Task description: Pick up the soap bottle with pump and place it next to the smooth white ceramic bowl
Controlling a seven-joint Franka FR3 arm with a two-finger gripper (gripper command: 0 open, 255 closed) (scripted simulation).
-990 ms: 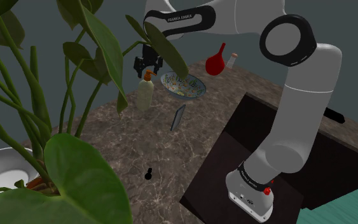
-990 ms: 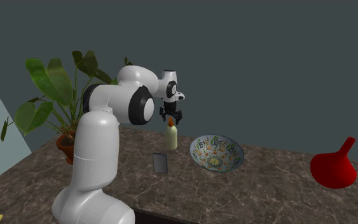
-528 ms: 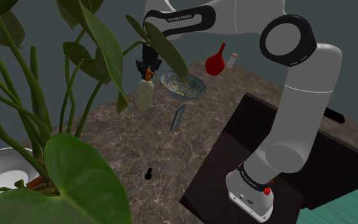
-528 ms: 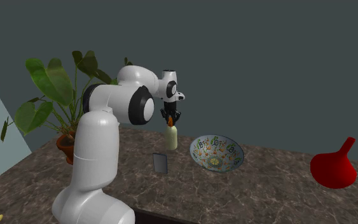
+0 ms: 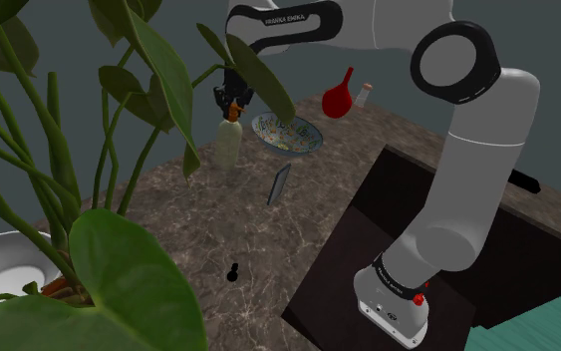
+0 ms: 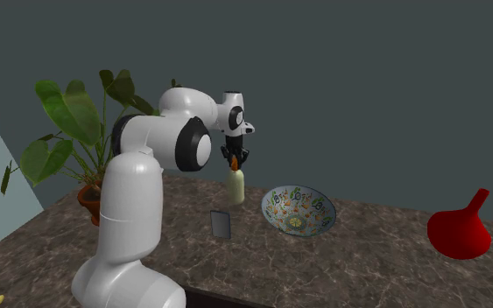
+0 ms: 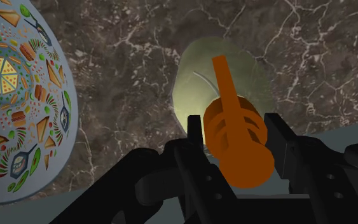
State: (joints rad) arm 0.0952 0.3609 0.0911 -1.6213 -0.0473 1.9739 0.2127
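The soap bottle [image 5: 228,145] has a pale yellow-green, slightly translucent body with rounded shoulders, topped by an orange pump [image 7: 234,143] whose collar is ribbed and whose thin spout juts out to one side. It stands upright just beside the patterned bowl [image 5: 286,135], on the side away from the red funnel-shaped vessel [image 5: 338,100], and close to the bowl's rim without touching it. Whether its base rests on the dark marbled counter [image 5: 218,229] cannot be told. The black gripper [image 5: 232,105] comes straight down on the bottle, and its fingers [image 7: 193,143] are clamped against the two sides of the orange collar, with the spout pointing out from between them. A thin dark slab [image 5: 279,184] stands on the counter near the bowl.
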